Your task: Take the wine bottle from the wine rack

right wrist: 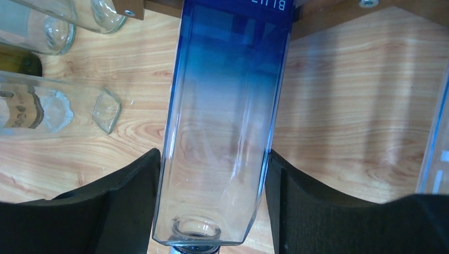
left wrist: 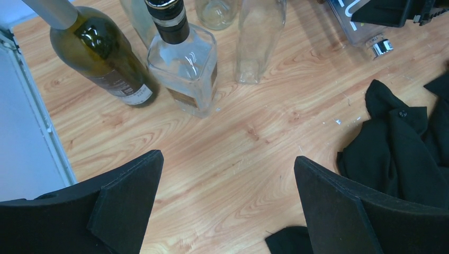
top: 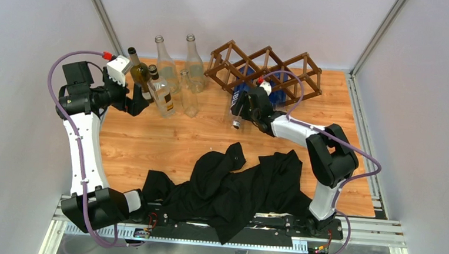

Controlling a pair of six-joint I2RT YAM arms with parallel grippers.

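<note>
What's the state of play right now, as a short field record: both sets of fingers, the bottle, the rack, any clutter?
right fingers: closed on both sides of the blue bottle, close to its neck
blue bottle: lying down, neck toward the arm, base end inside a cell of the wine rack; not out yet
left fingers: open, holding nothing, beside the standing bottles
clutter: black cloth heaped at the near edge
</note>
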